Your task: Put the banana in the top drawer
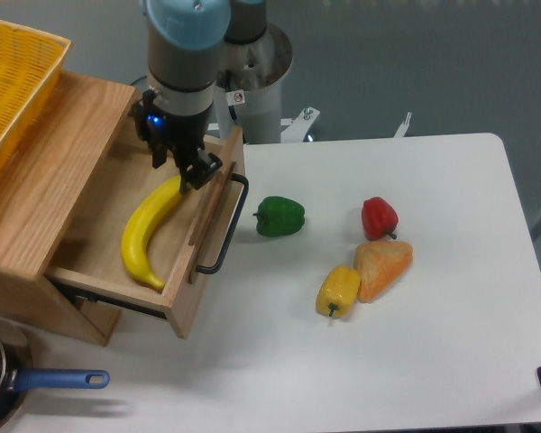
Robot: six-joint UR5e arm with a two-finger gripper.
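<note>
Yellow banana [149, 234] is seen lying in the top drawer [117, 236], gripper [197, 171] above it, jaws' gap unclear.

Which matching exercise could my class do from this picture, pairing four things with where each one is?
Things:
1. banana
2. green pepper
3. yellow basket
4. blue-handled pan

Places:
A. on top of the wooden cabinet
B. at the bottom left corner, in front of the cabinet
C. lying inside the open top drawer
D. on the white table, just right of the drawer's black handle

Pairs: 1-C, 2-D, 3-A, 4-B
</note>
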